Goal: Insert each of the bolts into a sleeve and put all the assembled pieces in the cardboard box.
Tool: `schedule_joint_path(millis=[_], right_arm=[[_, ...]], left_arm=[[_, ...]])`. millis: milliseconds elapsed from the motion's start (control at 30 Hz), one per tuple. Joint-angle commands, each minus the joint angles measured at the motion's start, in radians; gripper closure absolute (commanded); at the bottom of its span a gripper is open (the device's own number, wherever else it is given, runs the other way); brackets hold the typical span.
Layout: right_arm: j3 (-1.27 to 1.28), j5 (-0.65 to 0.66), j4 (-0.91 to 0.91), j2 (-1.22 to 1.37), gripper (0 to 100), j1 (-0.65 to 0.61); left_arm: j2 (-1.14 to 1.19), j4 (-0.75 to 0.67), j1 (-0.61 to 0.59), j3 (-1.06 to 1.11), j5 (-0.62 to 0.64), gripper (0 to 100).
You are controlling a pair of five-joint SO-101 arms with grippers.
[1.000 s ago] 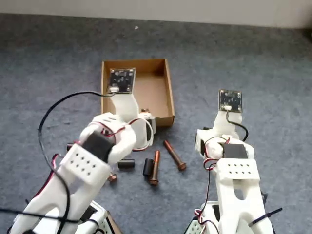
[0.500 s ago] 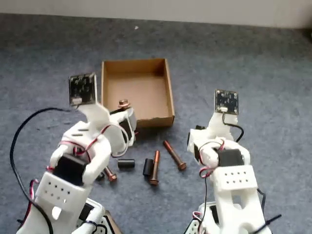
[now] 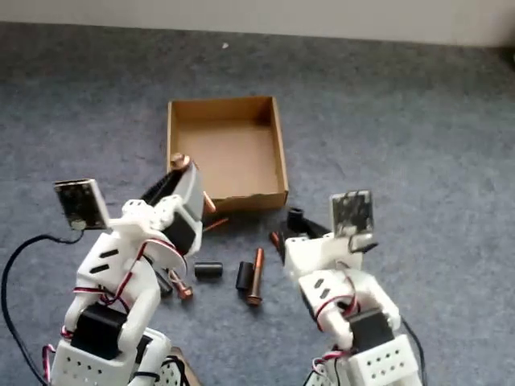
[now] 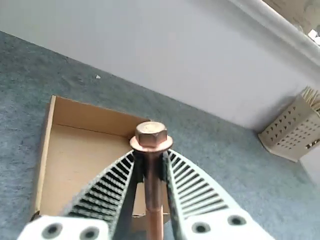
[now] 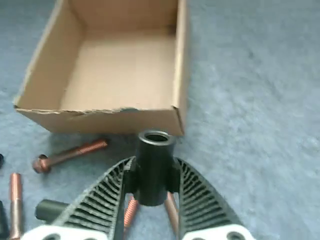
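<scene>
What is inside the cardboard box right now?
Only bare cardboard floor shows inside the cardboard box; no pieces visible. In the high view the left gripper, shut on a bolt, covers the corner nearest it, so that spot can't be checked.

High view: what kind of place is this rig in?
Likely an indoor room, home or office rather than a factory: grey carpet-like surface as the work area, plain white wall behind it, beige perforated holder standing at the wall.

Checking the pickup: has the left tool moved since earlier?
Yes. The left tool, shut on a bolt, went from the cardboard box's front wall to its left wall.
</scene>
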Motion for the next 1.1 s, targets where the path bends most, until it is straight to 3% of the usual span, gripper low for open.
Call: schedule_joint_path(millis=[0,200,500,700,900,1067], right_arm=[[0.163,0.049,-0.154,-0.205,99.4,-0.079],[0.343,0.233,-0.282,-0.228,99.4,-0.199],[0.341,0.270,-0.297,-0.255,99.4,-0.338],[0.341,0.272,-0.297,-0.255,99.4,-0.344],[0.341,0.279,-0.297,-0.255,99.4,-0.344],[0.341,0.462,-0.297,-0.255,99.4,-0.346]], left_arm=[[-0.021,-0.044,-0.022,-0.005,0.032,99],[-0.027,-0.044,-0.016,-0.004,0.032,99],[-0.027,-0.044,-0.016,-0.002,0.031,99],[-0.027,-0.043,-0.012,-0.002,0.029,99],[-0.028,-0.038,0.094,-0.002,-0.038,99],[-0.028,-0.029,0.105,0.007,-0.040,99]])
